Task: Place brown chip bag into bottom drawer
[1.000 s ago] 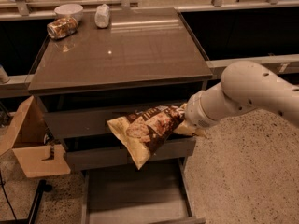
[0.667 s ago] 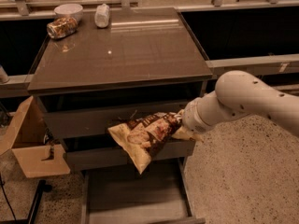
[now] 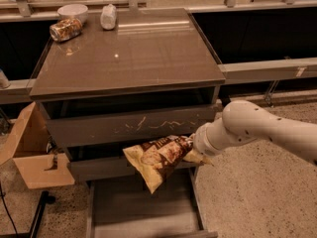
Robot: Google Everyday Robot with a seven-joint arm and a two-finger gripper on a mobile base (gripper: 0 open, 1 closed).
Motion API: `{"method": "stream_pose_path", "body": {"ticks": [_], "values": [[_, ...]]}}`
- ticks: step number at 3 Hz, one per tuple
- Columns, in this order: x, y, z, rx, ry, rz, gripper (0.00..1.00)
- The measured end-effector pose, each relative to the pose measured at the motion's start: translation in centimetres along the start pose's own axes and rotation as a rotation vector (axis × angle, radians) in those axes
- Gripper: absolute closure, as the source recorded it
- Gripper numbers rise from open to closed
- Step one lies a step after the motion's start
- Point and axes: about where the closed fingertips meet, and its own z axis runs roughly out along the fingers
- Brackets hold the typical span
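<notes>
Gripper (image 3: 192, 148) clamped on the brown chip bag (image 3: 158, 158) in front of the cabinet (image 3: 129, 58).
Your claw is closed on the bag's right end, just in front of the cabinet's middle drawer (image 3: 99, 168). Its tips are hidden behind foil and wrist, but the bag hangs free of any support, tilted with one corner pointing down. It hovers above the bottom drawer (image 3: 141, 209), which stands pulled out at the cabinet's foot. A bowl (image 3: 72, 11), a can (image 3: 65, 29) and a white packet (image 3: 108, 16) sit at the back left of the cabinet top.
</notes>
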Motion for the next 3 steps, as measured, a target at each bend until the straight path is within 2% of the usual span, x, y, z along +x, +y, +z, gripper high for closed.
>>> {"method": "stream_pose_path", "body": {"ticks": [1,3], "values": [[0.4,0.2,0.8,-0.009,-0.007,-0.009,1.00],[2.0,1.2,5.4,-0.048,-0.042,-0.049,1.00]]}}
